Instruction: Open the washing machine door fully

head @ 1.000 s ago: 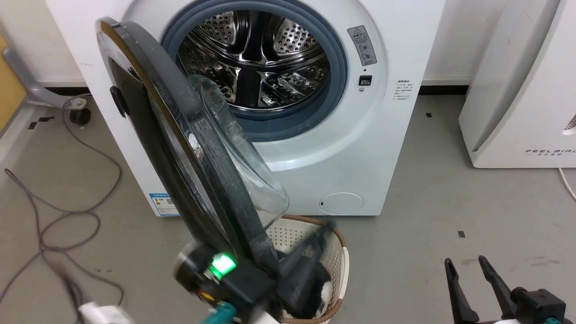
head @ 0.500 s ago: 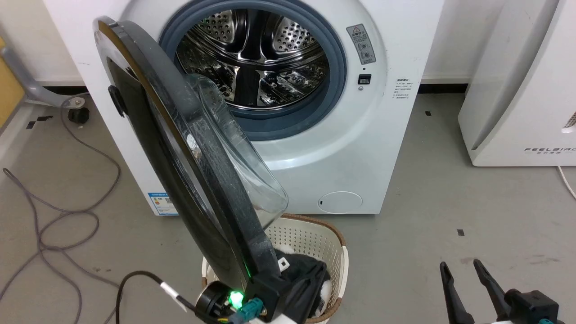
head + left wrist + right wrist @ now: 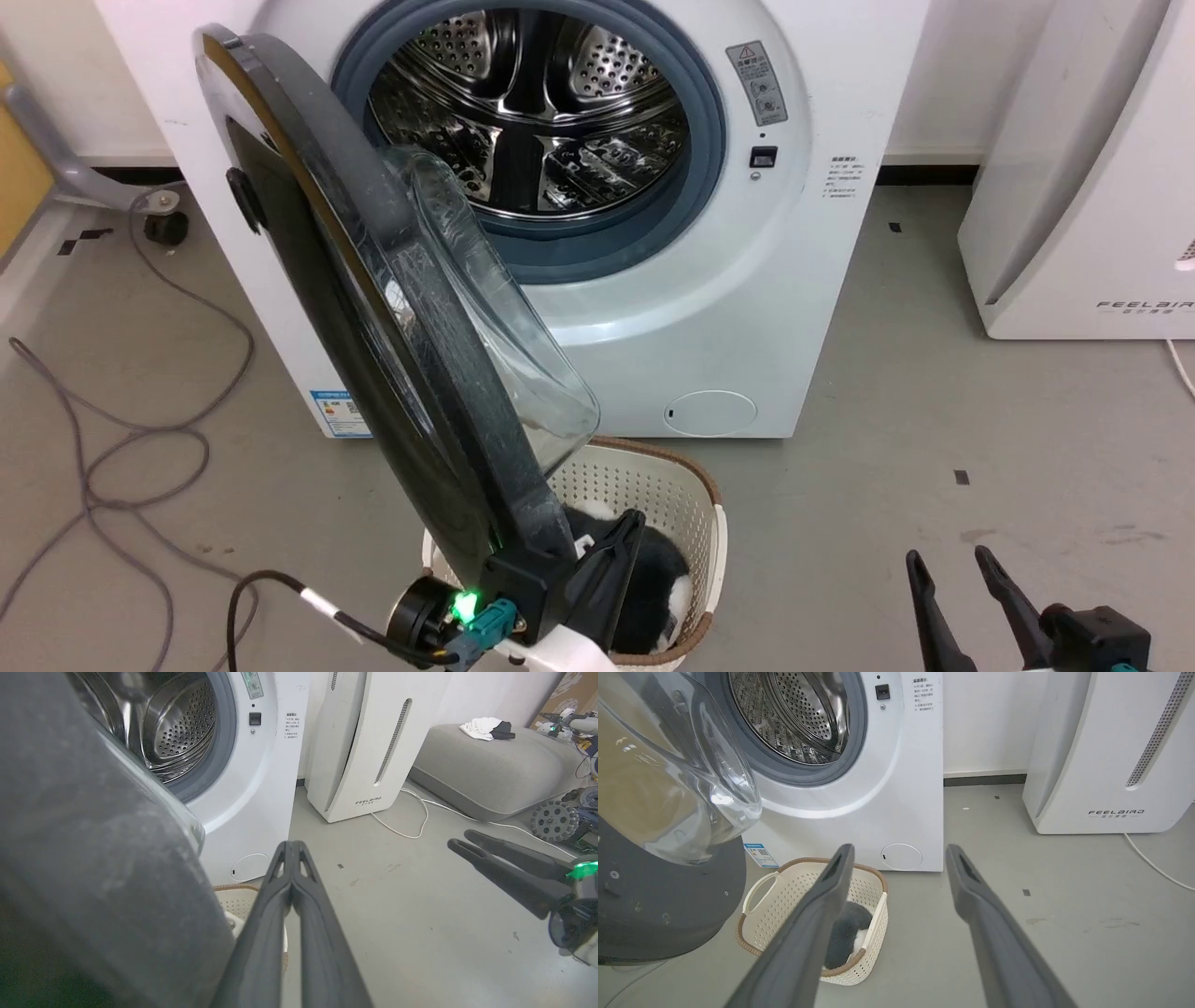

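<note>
At the washer, head view: washing machine door (image 3: 411,308) stands out from the white machine (image 3: 747,308), hinged at that view's left; steel drum (image 3: 532,121) exposed; laundry basket (image 3: 695,504) near the door's lower edge.
Left gripper (image 3: 633,523): fingers pressed together, holding nothing, just beside that edge.
Left wrist view: door's grey inner face at left, closed fingers alongside, over grey floor (image 3: 397,905).
Right wrist view: right gripper (image 3: 900,851) spread wide, empty, well apart from the door.

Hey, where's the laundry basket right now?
In the head view, the laundry basket sits on the floor at lower centre, in front of the washing machine, partly hidden by the lower edge of the open door.
</note>
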{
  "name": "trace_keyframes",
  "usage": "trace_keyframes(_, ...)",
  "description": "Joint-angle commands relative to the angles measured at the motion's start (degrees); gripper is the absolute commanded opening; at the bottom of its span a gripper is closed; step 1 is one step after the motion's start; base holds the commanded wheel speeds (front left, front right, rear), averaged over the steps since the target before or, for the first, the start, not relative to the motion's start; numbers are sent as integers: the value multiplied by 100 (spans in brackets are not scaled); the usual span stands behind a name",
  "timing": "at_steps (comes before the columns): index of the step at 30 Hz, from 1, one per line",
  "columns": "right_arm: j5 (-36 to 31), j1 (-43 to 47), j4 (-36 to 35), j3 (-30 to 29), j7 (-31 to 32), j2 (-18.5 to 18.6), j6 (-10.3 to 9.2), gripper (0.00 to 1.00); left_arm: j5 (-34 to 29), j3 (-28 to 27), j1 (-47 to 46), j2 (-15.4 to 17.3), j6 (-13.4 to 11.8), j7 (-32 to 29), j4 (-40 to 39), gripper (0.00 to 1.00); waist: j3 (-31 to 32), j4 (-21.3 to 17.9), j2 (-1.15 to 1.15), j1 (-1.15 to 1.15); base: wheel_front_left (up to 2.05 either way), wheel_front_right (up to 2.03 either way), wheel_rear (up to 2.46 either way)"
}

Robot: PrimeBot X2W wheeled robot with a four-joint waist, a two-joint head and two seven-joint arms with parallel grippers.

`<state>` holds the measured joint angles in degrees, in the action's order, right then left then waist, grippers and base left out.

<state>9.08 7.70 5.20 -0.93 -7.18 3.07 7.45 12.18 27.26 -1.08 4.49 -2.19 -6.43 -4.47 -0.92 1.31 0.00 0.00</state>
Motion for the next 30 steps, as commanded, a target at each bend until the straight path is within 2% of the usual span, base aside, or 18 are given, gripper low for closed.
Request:
trace_keyframes(1,50,-46,30,20,-33,-19,3,100,-37,-152,35,75,-129,57,-42,0,-3,24,0,0,0,0,0)
trace_keyframes(12,94,-69,163,53,-23,-19,3,100,-60,-236,627,321,-387,-28,-727,0,-63,322,0,0,0,0,0)
trace_keyframes(22,70,-123,226,8,23,-19,3,100,-199,-456,1133,467,-817,-36,-1668,0,-165,866,0,0,0,0,0)
trace_keyframes(28,46,-178,233,-4,58,-19,3,100,-226,-839,1274,593,-1079,18,-1945,0,-255,1276,0,0,0,0,0)
trace_keyframes(30,33,-222,249,-7,83,-19,3,100,-188,-1222,1294,695,-1243,129,-1971,0,-300,1502,0,0,0,0,0)
